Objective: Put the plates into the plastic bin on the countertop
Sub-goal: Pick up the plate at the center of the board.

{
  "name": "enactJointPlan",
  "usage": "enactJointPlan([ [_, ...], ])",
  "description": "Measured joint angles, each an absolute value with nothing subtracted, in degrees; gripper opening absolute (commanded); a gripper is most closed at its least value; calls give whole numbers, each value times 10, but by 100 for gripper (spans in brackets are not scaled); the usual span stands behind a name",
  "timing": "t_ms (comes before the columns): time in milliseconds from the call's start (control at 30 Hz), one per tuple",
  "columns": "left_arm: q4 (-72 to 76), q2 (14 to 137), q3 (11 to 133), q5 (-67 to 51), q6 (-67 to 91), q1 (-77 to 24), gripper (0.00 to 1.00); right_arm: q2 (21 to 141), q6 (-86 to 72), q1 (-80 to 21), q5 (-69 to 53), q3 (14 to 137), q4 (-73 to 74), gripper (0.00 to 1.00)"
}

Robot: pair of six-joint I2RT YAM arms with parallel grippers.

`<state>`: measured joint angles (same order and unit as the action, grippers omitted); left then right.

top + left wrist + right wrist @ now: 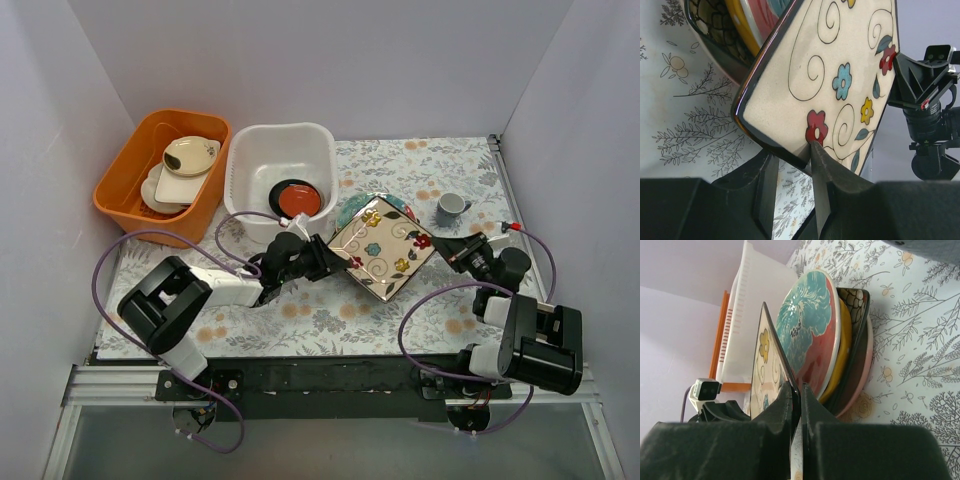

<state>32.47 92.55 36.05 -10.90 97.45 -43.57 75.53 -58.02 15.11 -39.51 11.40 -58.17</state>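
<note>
Left gripper (801, 156): clenched on one corner of cream square floral ceramic plate (385, 246). Right gripper (796, 390): clenched on the opposite corner. Plate: tilted over a stack topped by red-and-teal round plate (810, 325), beside white rectangular plastic bin (250, 165) on fern-printed white worktop (390, 322). Bin contents: small red saucer (300, 201) on small dark round plate (277, 190).

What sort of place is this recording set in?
Probably a lab test booth dressed as a kitchen counter: plain walls box in a leaf-printed countertop, a white plastic bin and orange tub hold dishes, and the left hand and right hand grip a cream square plate.
</note>
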Motion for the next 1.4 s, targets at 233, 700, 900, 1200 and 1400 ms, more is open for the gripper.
enactJointPlan([
  [233,312,914,359,-96,977,-446,0,684,-553,154,-392,111,-515,1],
  [700,286,858,355,-60,942,-462,0,590,-524,157,-388,114,-393,1],
  [900,293,846,352,-47,923,-465,0,585,-523,157,-391,114,-377,1],
  [1200,351,862,352,-27,913,-466,21,560,-525,159,-385,114,-373,1],
  [1400,410,884,352,-10,917,-467,29,547,-528,160,-378,113,-373,1],
])
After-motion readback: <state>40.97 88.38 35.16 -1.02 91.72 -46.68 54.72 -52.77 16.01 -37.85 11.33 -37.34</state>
